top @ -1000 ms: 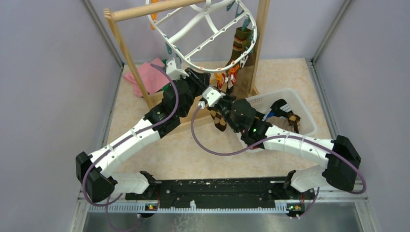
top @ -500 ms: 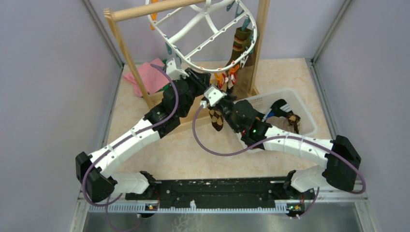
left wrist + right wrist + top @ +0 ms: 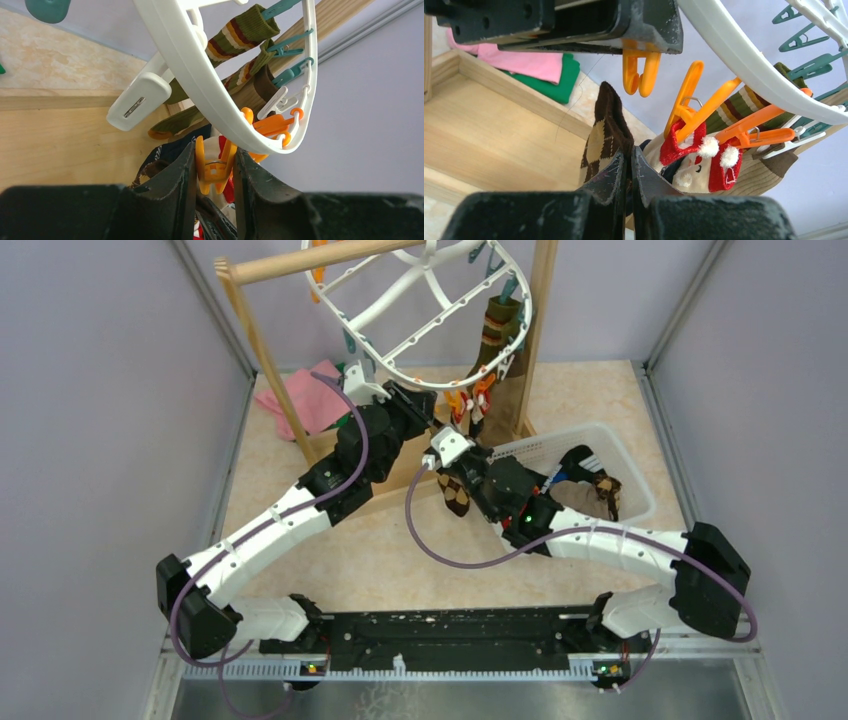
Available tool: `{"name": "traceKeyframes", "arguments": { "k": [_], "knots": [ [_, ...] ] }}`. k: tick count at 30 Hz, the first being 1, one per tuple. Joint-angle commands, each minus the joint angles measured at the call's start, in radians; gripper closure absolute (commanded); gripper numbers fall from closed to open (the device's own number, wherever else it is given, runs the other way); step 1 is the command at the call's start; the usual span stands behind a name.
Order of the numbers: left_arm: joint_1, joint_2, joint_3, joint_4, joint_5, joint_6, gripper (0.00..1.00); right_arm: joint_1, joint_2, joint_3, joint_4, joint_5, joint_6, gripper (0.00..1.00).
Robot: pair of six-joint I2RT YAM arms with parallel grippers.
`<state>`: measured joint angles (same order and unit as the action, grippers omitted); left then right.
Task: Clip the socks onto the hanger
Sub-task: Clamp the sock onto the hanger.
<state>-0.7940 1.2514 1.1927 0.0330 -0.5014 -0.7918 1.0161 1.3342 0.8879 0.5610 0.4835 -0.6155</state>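
Top external: both arms reach forward, wrists meeting beneath the hanger [image 3: 393, 300]. Left wrist: the left gripper [image 3: 214, 172] clenches an orange clip [image 3: 212, 165] hanging from its rim. Right wrist: the right gripper [image 3: 629, 167] pinches the brown argyle sock [image 3: 604, 130] just below that clip; the sock looks limp and light, so best held near its top edge
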Motion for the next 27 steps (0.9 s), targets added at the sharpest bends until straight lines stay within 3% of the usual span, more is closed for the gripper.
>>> {"name": "traceKeyframes", "arguments": {
  "k": [1, 11, 27],
  "knots": [
    [0.001, -0.029, -0.011, -0.005, 0.009, -0.040, 1.00, -0.008, -0.046, -0.018, 0.139, 0.008, 0.033, 1.00],
    [0.001, -0.030, -0.019, -0.008, 0.012, -0.055, 1.00, -0.008, -0.026, -0.026, 0.249, -0.021, 0.052, 1.00],
    [0.001, -0.021, -0.024, -0.005, 0.000, -0.059, 1.00, -0.006, -0.010, -0.039, 0.265, -0.100, 0.081, 1.00]
  ]
}}
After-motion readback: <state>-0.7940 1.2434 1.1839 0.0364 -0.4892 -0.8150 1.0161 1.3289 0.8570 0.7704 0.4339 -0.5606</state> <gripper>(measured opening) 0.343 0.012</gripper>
